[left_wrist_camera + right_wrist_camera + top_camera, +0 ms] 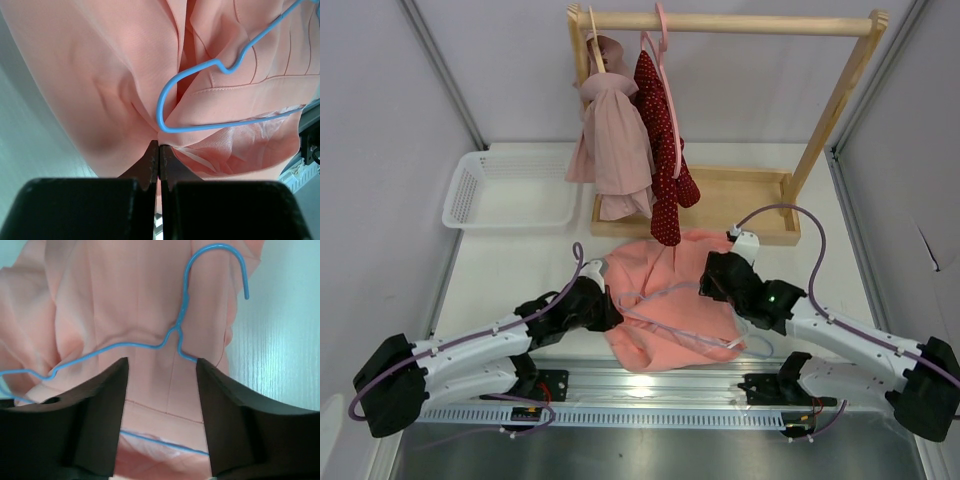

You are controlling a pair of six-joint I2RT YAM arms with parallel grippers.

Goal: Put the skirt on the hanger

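Observation:
The salmon-pink skirt (pixel 688 312) lies crumpled on the table between my two arms. The thin light-blue wire hanger (pixel 655 294) lies across it, on top of the fabric. In the left wrist view the hanger's rounded end (pixel 159 107) sits just above my left gripper (pixel 159 145), which is shut on a fold of the skirt (pixel 100 75). My right gripper (pixel 161 362) is open over the skirt (pixel 125 300). Its fingers stand either side of the hanger (pixel 182 310) below the neck and touch nothing. In the top view the left gripper (pixel 610 305) is at the skirt's left edge and the right gripper (pixel 713 282) at its right.
A wooden rack (pixel 720 22) stands at the back with a pale pink garment (pixel 615 140) and a dark red dotted garment (pixel 660 150) hanging on it. Its wooden base (pixel 750 205) lies behind the skirt. A white basket (pixel 510 190) sits at the back left.

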